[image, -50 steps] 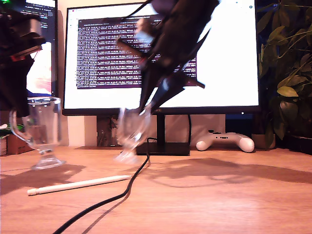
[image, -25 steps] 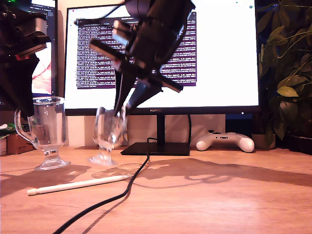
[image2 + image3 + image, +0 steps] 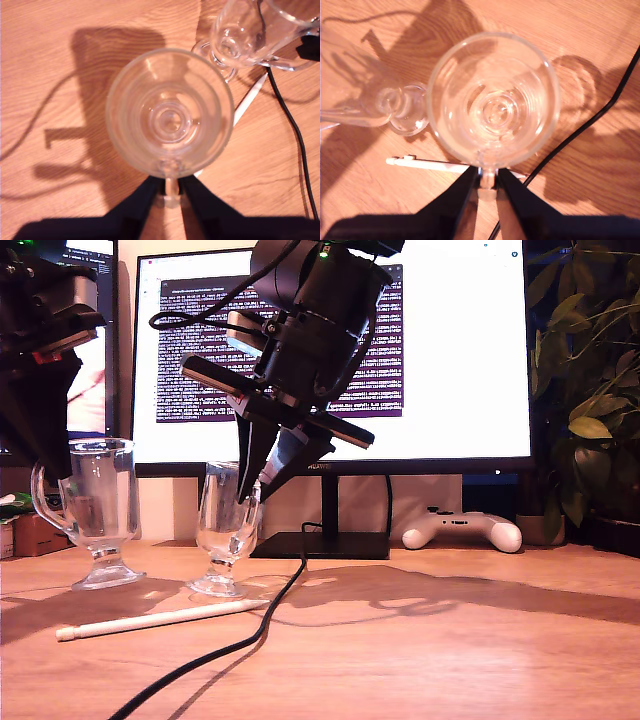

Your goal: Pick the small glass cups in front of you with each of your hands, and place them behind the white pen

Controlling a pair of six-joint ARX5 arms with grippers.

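Observation:
Two clear glass mugs stand on the wooden table, just behind the white pen [image 3: 160,619]. My first gripper [image 3: 52,462] [image 3: 170,187], at the exterior view's left, is shut on the handle of the first glass cup [image 3: 98,502] [image 3: 170,115]. My second gripper [image 3: 250,490] [image 3: 487,182], mid-view, is shut on the handle of the second glass cup [image 3: 225,525] [image 3: 492,100]. Each wrist view also shows the other mug: the second cup [image 3: 240,35] and the first cup [image 3: 395,102]. The pen [image 3: 247,102] [image 3: 427,164] lies partly hidden beneath the held cups.
A black cable [image 3: 250,635] [image 3: 290,125] [image 3: 580,135] snakes across the table beside the second cup. Behind stand a lit monitor [image 3: 330,350] on its stand, a white game controller [image 3: 462,530] and a leafy plant [image 3: 590,390] at the exterior view's right.
My second gripper swung its tilted cup toward the exterior view's left and down, and the cup now stands upright on the table. The first arm and its cup barely moved.

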